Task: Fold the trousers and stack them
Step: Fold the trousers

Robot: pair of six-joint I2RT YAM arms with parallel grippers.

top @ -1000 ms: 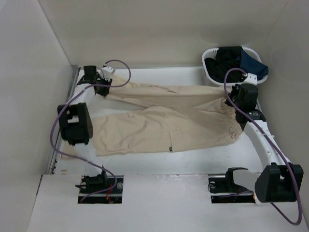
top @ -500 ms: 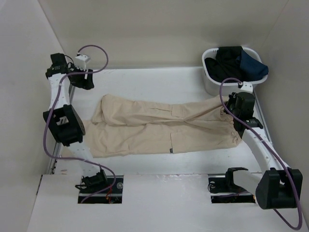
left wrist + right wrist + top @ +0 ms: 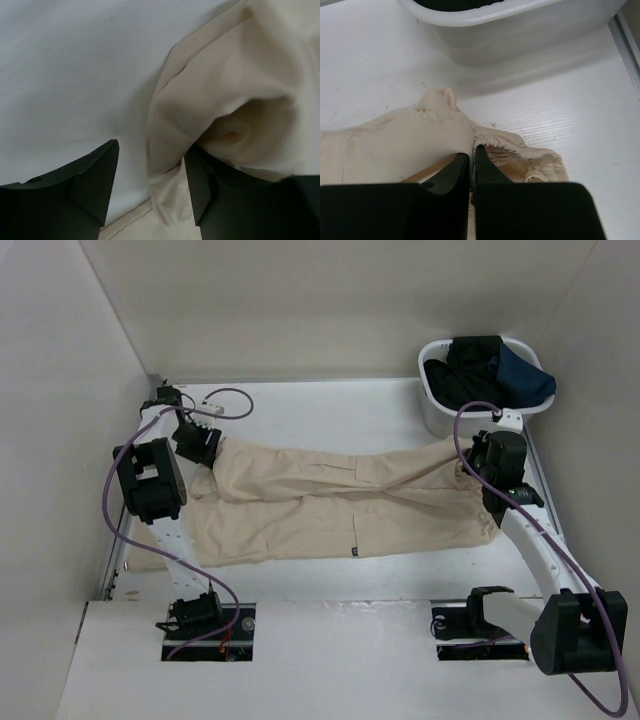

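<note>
Your trousers [image 3: 340,500] lie stretched out on the table [image 3: 330,415], legs side by side, with no short fold or stacking done yet. Your right gripper [image 3: 472,150] pinches the waist near the basket [image 3: 430,390]. Your left gripper [image 3: 150,155] has its fingers apart around a leg end.

Plain cream walls [image 3: 330,300] are enclosing the white table [image 3: 320,405], soft even light falling on it; just ahead of the right jaws a white tub [image 3: 530,35] is standing.

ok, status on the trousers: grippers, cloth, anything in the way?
Left gripper open, fingers astride a leg hem. Right gripper shut on the waist. Trousers flat, not yet folded. Basket just beyond waist, clear of it.
</note>
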